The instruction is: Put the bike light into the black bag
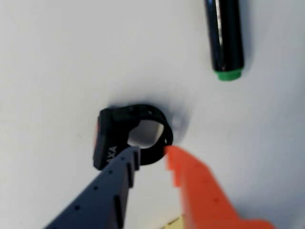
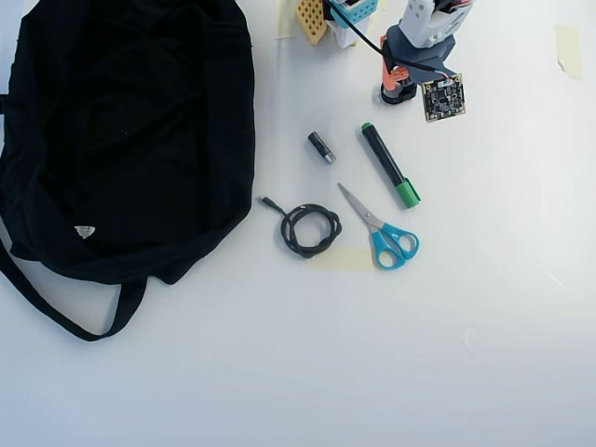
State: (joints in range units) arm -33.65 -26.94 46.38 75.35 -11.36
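Where arm looms, bike light (image 1: pixel 127 138) hidden overhead.

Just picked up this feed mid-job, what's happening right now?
In the wrist view, the gripper is open over the bike light on the white table, one finger at each side of its ring clamp; it isn't gripped yet. A green-capped marker lies nearby. In the overhead view, the black bag lies far to the left.

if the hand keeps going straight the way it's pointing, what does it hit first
The bike light. In the wrist view the open hand points at its ring clamp, with one fingertip on each side of the ring. Whether the tips already touch it is unclear, since depth is hard to read. The marker lies off that line.
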